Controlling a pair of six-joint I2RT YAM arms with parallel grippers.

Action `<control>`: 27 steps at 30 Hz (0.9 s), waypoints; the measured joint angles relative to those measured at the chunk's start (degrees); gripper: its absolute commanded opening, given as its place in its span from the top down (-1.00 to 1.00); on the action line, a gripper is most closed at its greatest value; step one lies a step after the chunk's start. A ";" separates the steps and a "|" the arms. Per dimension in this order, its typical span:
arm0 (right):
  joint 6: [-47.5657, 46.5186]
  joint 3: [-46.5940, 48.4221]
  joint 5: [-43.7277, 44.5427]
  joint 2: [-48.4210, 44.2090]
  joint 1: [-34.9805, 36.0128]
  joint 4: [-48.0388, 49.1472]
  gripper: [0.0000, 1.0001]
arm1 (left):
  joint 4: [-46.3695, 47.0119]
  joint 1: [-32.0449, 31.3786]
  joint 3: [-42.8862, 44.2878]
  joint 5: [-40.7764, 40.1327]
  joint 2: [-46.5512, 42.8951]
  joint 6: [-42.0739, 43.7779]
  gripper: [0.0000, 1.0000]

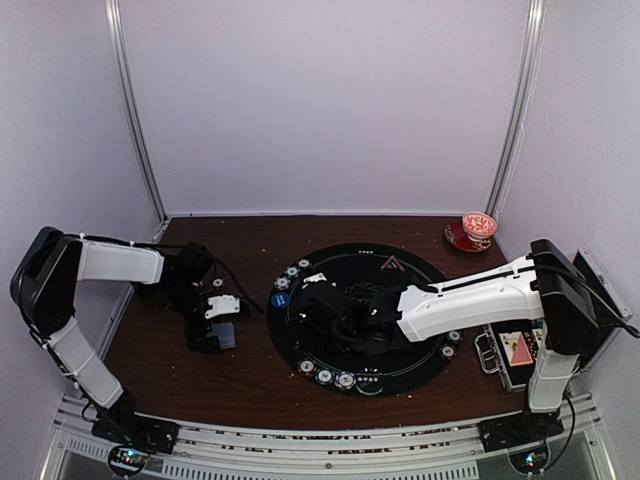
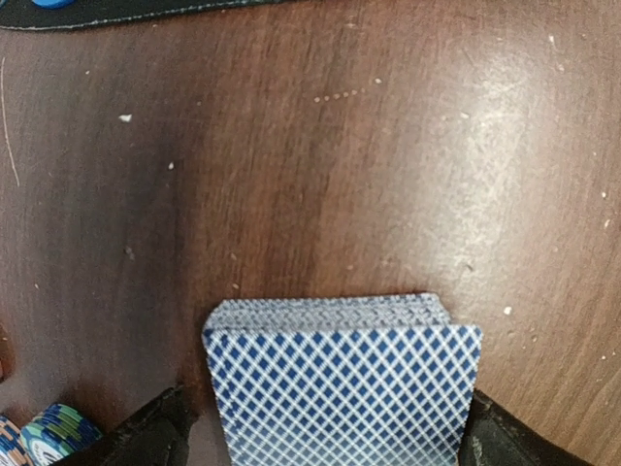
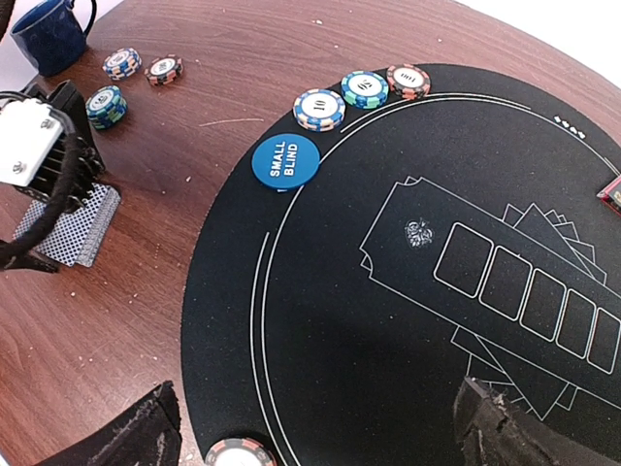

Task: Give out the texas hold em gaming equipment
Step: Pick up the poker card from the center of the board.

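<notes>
1. The left gripper (image 1: pixel 212 336) hangs over the table (image 1: pixel 250 385), just off the left edge of the round black mat (image 3: pixel 340 330); its fingers (image 2: pixel 146 439) stand spread, one on each side of the deck of playing cards (image 2: pixel 344 383); the deck lies back-up on the wood; whether the pads touch it, I cannot tell.
2. The right gripper (image 3: pixel 325 442) hovers over the middle of the mat, jaws wide apart, nothing between them.
3. A blue disc (image 3: pixel 285 161) marked SMALL BLIND lies on the mat's left edge; three rim chips (image 3: pixel 365 89) sit in a row just beside it.
4. Three loose chips (image 3: pixel 122 63) rest on the bare wood off that edge, near a dark blue mug (image 3: pixel 53 34).
5. More near-edge chips (image 1: pixel 325 376) line the mat's near edge; a red triangle marker (image 1: pixel 390 263) lies by its far edge.
</notes>
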 measured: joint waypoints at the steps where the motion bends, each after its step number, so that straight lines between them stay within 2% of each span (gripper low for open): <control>1: 0.00 -0.07 0.00 0.00 0.00 0.02 -1.00 | -0.55 -0.39 0.72 -0.66 0.52 -0.13 -0.95; 13: -0.02 -1.92 -0.07 -0.11 0.00 0.57 -1.00 | -4.87 -3.37 4.74 -6.03 3.37 -2.45 -0.95; 27: 0.00 -2.89 -0.55 -1.62 0.00 1.31 -1.00 | -4.72 -3.41 2.93 -7.67 1.57 -3.10 -0.96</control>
